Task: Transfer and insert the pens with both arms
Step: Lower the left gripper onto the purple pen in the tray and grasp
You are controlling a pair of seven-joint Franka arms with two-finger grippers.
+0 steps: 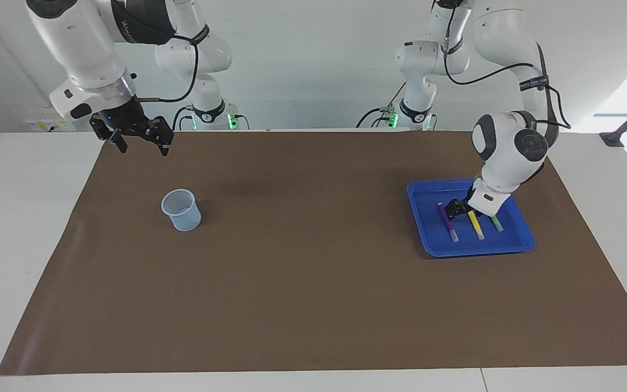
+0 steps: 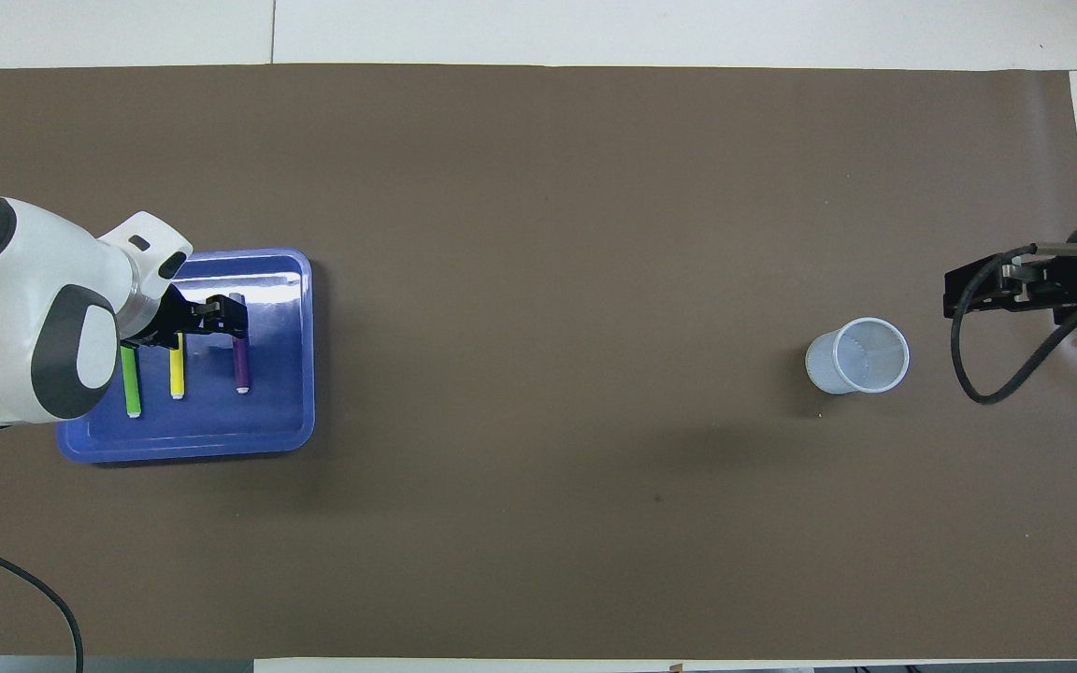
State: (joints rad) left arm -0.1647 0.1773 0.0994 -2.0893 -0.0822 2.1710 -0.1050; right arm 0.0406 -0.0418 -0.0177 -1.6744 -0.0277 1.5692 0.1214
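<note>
Overhead view showed the left gripper [image 2: 221,318] low over the blue tray [image 2: 286,430], which sat on the brown mat [image 2: 538,374] toward the left arm's end of the table. Three pens lay side by side in the tray: purple pen [image 2: 241,365], yellow pen [image 2: 178,374] and green pen [image 2: 132,388], the purple one nearest the table's middle. The gripper's fingers stood spread above the purple pen's capped end, and whether they touched it could not be told from either view. In the facing view the left gripper [image 1: 453,208] hung just at the purple pen [image 1: 448,223], with the yellow pen [image 1: 476,224] and green pen [image 1: 495,222] partly hidden by the wrist.

Right gripper [image 1: 138,140] waited in the air over the mat at the right arm's end, its fingers apart and empty. A pale mesh cup [image 1: 181,209] stood upright on the mat toward the right arm's end, well apart from the tray [image 1: 428,239].
</note>
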